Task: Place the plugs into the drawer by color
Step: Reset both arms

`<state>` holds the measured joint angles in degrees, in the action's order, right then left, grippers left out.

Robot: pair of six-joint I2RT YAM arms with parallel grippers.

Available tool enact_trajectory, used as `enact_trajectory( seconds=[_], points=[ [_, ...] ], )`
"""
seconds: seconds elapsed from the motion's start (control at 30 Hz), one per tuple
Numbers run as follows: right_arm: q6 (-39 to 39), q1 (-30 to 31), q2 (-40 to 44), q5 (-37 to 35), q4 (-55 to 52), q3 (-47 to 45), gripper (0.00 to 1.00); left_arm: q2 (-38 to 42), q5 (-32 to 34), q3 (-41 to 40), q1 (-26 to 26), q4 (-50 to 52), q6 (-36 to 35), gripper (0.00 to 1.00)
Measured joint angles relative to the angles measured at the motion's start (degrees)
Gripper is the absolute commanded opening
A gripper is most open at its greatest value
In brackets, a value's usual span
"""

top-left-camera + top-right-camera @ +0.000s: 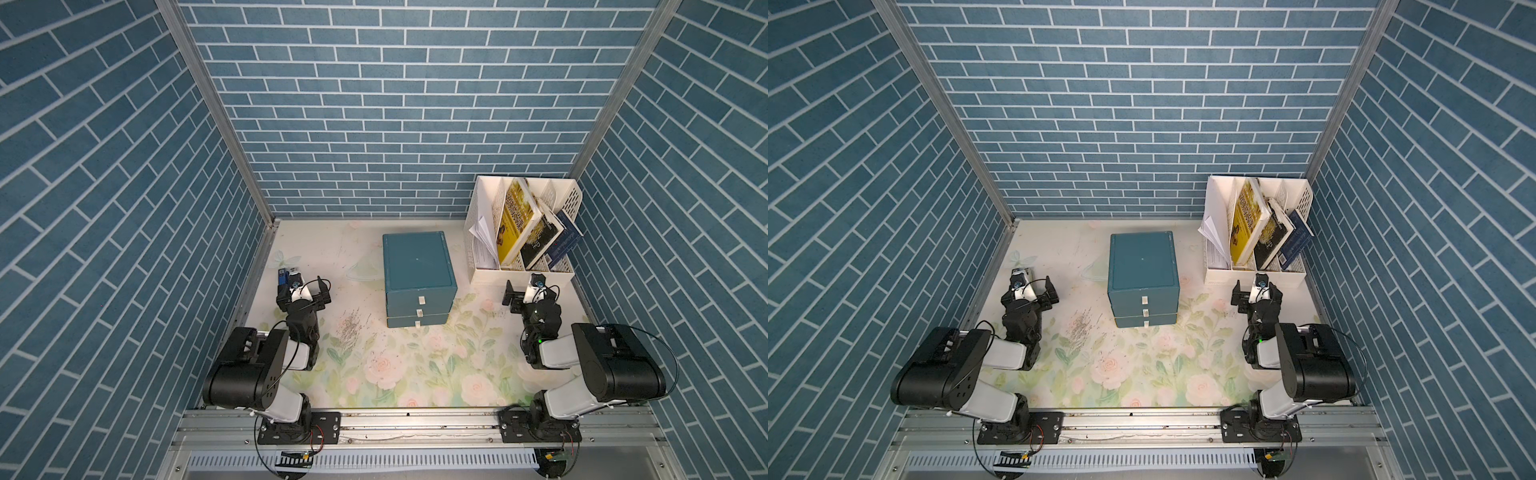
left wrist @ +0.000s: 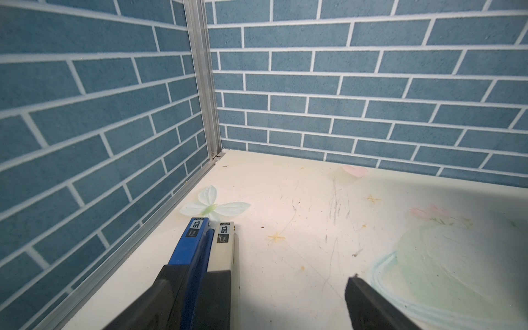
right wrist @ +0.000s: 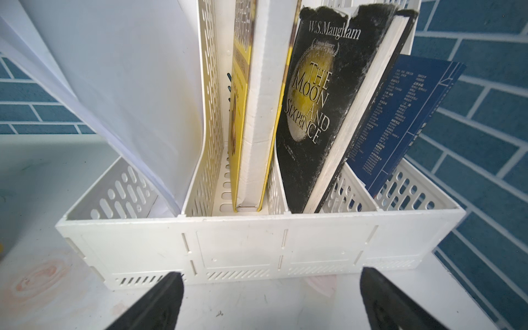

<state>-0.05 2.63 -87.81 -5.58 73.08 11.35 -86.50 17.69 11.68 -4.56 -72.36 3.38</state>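
Two plugs show by my left gripper. The drawer [image 1: 417,262] [image 1: 1142,262] is a dark teal cabinet standing mid-table toward the back. Its three fronts carry white tab handles [image 1: 420,299] and look pushed in. My left gripper [image 1: 302,287] [image 1: 1030,286] [image 2: 265,283] hovers low near the left wall, left of the drawer. It is open, with bare table between its fingers. My right gripper [image 1: 532,289] [image 1: 1256,289] [image 3: 271,277] is open too, right of the drawer and just in front of the book rack. It holds nothing.
A blue plug [image 2: 191,245] [image 1: 283,276] and a cream one [image 2: 225,245] lie side by side along the left wall, by my left gripper's outer finger. A white perforated book rack [image 1: 519,275] [image 3: 257,237] with papers and books fills the back right corner. Brick-pattern walls enclose three sides.
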Motion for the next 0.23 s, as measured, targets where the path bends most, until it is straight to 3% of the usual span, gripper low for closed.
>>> enact_trajectory(
  seconds=[0.23],
  points=[
    [0.0, 0.0, 0.0, 0.0, -0.2, 0.3, 1.00, 0.0, 0.0, 0.0, 0.0, 0.0, 0.0, 1.00]
  ],
)
